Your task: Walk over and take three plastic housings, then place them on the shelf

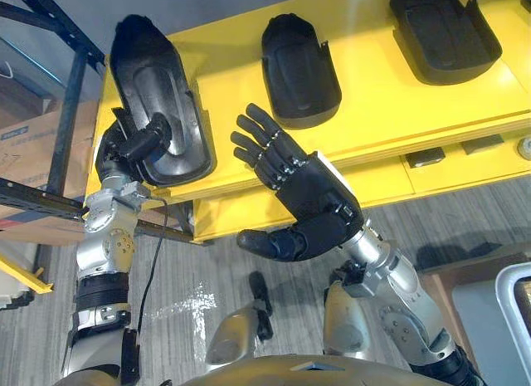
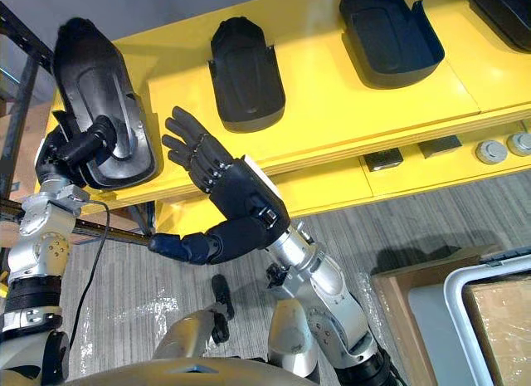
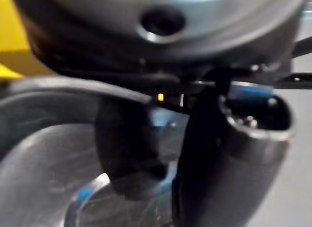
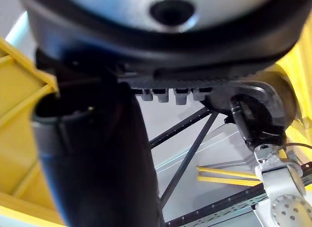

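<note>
Left hand (image 1: 124, 149) clamps the near end of the leftmost plastic housing (image 1: 153, 70), which is held above the yellow shelf (image 1: 373, 112). If I release here, I reckon it drops onto the shelf. Right hand (image 1: 311, 195) is spread open and empty. Middle housing (image 1: 299, 70) and right housing (image 1: 444, 29) are already shelved.

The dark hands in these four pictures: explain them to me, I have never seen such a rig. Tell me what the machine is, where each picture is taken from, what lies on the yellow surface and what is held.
This is a two-legged humanoid robot with silver arms and dark hands. The two wide pictures come from the camera on its head, looking down. The two close ones come from cameras on its wrists. On the yellow shelf lie black plastic housings, hollow side up: the middle housing and the right housing. The left hand is curled round the near end of the left housing. The right hand is open, fingers spread, holding nothing.
</note>
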Tool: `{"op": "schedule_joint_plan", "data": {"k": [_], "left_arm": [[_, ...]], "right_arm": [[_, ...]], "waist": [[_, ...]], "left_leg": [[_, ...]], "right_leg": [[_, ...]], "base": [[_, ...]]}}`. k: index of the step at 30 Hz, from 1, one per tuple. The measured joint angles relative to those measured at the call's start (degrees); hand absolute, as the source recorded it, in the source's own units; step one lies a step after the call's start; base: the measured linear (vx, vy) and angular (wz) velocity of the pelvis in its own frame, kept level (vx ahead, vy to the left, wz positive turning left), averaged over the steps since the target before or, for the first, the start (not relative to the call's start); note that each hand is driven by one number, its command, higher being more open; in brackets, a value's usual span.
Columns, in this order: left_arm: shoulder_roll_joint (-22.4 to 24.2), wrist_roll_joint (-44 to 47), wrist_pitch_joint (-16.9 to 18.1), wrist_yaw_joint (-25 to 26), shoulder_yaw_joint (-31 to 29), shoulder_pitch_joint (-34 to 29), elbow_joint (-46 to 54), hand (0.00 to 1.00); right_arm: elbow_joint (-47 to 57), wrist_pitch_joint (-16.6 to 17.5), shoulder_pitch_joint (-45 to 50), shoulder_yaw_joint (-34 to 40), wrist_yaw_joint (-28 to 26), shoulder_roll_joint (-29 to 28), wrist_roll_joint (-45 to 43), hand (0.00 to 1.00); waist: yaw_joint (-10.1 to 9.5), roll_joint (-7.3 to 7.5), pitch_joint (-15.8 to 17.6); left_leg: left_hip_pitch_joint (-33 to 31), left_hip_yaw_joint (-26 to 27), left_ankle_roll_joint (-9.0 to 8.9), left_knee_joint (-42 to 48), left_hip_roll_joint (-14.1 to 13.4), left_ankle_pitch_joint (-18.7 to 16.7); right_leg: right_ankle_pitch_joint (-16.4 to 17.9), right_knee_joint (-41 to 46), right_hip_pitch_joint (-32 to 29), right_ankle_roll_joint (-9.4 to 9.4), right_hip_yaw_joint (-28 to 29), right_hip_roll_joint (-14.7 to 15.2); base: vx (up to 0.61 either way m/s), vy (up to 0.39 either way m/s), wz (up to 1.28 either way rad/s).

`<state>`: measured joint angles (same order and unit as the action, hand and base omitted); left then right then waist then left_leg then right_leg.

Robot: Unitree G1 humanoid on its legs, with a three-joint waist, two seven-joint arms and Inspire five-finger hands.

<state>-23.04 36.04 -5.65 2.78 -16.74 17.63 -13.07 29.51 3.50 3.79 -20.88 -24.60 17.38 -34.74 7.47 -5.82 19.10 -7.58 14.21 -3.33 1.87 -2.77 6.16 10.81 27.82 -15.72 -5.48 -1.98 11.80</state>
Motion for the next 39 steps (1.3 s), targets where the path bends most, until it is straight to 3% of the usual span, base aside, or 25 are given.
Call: {"op": "schedule_joint_plan", "data": {"k": [8, 16, 28, 32, 35, 37, 39], "left_arm": [[0.0, -1.9, -0.5, 5.6, -0.1, 2.6, 0.0, 1.0], [-0.6, -14.1, -1.0, 11.4, -0.4, 7.6, -2.6, 1.0], [-10.9, -30.0, 0.3, 12.3, 2.5, 17.9, -5.2, 1.0], [-12.7, -29.9, 5.1, 14.6, 3.0, 20.8, -7.3, 1.0], [-13.2, -29.9, 10.7, 16.0, 3.0, 20.7, -6.6, 1.0], [-12.2, -29.9, 14.2, 16.5, 2.5, 16.4, -1.5, 1.0], [-6.2, -29.9, 18.4, 16.5, 1.7, 7.3, 9.5, 1.0]], "right_arm": [[0.3, 0.0, 1.2, -0.2, 0.0, 0.0, -0.4, 1.0], [0.7, 0.0, 3.3, -2.4, 0.1, 0.0, -0.6, 1.0], [0.3, 1.2, 6.8, -2.3, -3.0, -0.3, -1.8, 1.0], [-3.3, 4.8, 7.5, -1.5, -3.5, -1.1, -1.2, 1.0], [-5.2, 8.2, 8.5, 1.1, -2.1, -3.0, 1.5, 1.0], [-5.2, 10.9, 9.1, 3.2, -0.3, -3.9, 4.9, 1.0], [-5.3, 13.8, 9.0, 6.7, 3.1, -4.8, 8.4, 1.0]], "waist": [[-0.46, -0.04, 0.7], [-0.01, -0.01, 0.7], [1.68, 0.2, 0.4], [2.27, 0.8, -1.9], [2.27, 1.52, -3.6], [2.28, 1.72, -5.5], [1.96, 1.83, -6.8]], "left_leg": [[-0.3, 0.8, 0.01, 1.3, -0.1, -1.1], [-0.1, 1.0, 0.55, 3.0, -0.5, -1.9], [5.2, 1.9, 0.6, 0.8, -0.9, -2.4], [6.9, 2.0, 0.91, -1.5, -0.7, -1.6], [8.9, 1.7, 0.91, -3.2, -0.6, -1.4], [9.5, 1.1, 1.02, -4.3, -0.3, -1.2], [11.3, 0.2, 1.09, -5.4, 0.1, -1.2]], "right_leg": [[-0.1, 0.0, 0.0, -0.13, 0.7, 0.0], [-0.5, -1.1, 1.5, -0.66, 0.7, -0.2], [-2.8, -7.5, 8.1, -1.2, 0.9, -1.6], [-4.5, -11.7, 10.6, -1.48, 0.8, -2.2], [-5.2, -14.5, 13.2, -1.58, 0.5, -2.5], [-5.5, -16.0, 14.4, -1.7, 0.0, -2.5], [-5.6, -17.7, 16.9, -1.77, -1.1, -2.2]], "base": [[0.02, -0.007, -0.04], [0.01, 0.0, -0.01], [0.03, 0.009, -0.07], [0.06, 0.025, -0.04], [0.08, 0.01, 0.01], [0.08, 0.008, 0.09], [0.09, 0.007, 0.16]]}}
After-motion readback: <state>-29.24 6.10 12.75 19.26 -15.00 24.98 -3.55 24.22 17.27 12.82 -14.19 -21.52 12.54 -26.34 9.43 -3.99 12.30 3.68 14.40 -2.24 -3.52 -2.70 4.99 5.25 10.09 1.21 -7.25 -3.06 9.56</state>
